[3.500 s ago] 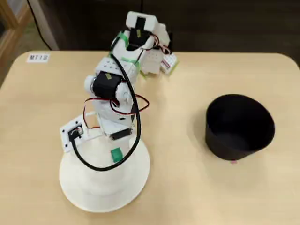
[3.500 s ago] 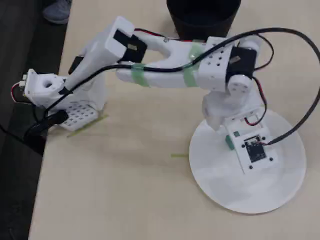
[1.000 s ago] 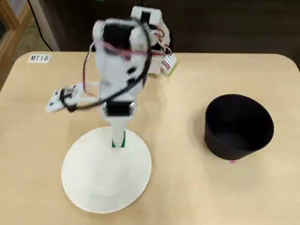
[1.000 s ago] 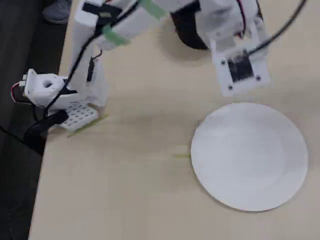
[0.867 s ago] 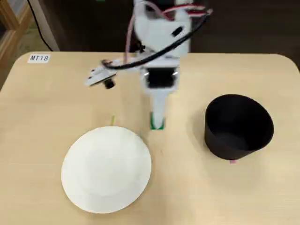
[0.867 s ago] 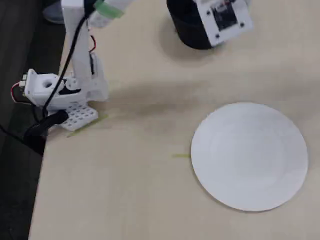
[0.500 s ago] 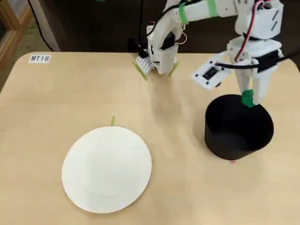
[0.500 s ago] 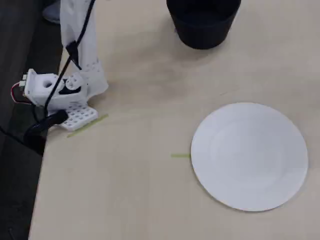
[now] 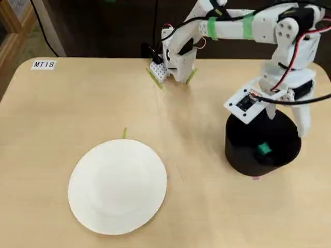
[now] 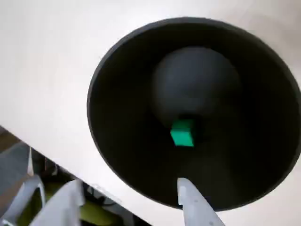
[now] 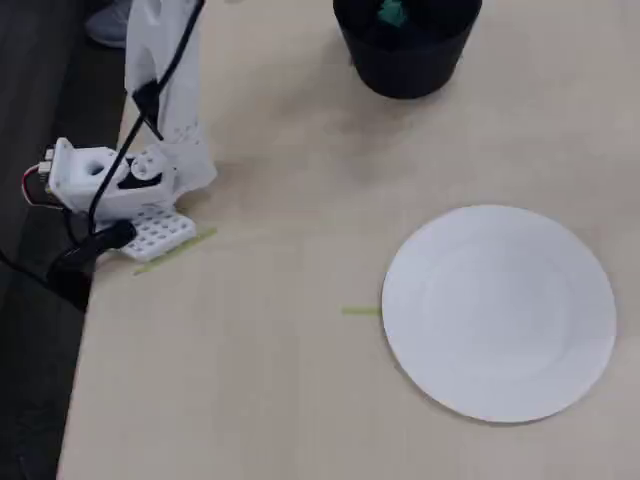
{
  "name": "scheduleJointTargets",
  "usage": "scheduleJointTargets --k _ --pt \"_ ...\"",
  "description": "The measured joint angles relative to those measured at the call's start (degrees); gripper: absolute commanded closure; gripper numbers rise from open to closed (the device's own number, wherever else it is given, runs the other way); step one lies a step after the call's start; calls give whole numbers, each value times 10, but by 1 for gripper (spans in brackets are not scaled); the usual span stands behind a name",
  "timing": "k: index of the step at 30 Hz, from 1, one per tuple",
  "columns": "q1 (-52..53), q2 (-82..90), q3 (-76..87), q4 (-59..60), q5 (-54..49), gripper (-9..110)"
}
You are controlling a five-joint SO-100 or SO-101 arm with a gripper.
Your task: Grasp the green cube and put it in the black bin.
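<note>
The green cube point(image 10: 182, 133) lies inside the black bin point(image 10: 122, 84), near its bottom. It also shows inside the bin in both fixed views point(image 9: 264, 150) point(image 11: 390, 12). The black bin point(image 9: 243, 155) stands at the right of the table in a fixed view, and at the top edge in the other point(image 11: 405, 65). My gripper point(image 10: 129, 188) hangs above the bin's rim. Its white fingers point(image 10: 193, 202) stand wide apart, open and empty. In a fixed view the gripper point(image 9: 274, 111) is right over the bin, its tips partly hidden.
A large white plate point(image 9: 118, 186) point(image 11: 498, 310) lies on the wooden table. A thin green tape strip point(image 9: 124, 133) point(image 11: 360, 311) lies beside it. The arm's base point(image 9: 176, 62) point(image 11: 120, 180) stands at the table edge. A label "MT18" point(image 9: 43, 64) is at the far left corner.
</note>
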Motion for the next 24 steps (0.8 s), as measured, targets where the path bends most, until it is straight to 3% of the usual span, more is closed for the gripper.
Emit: scheduleJointTargets --k 3,8,11,16,20,24 --pt "54 12 6 18 -4 102" --pt "257 198 155 -25 -40 102" --pt "320 411 371 -150 -22 102" --pt "337 835 827 -349 1 102" --pt "365 994 1107 -453 -4 102" --pt "392 1121 1278 -476 -19 102"
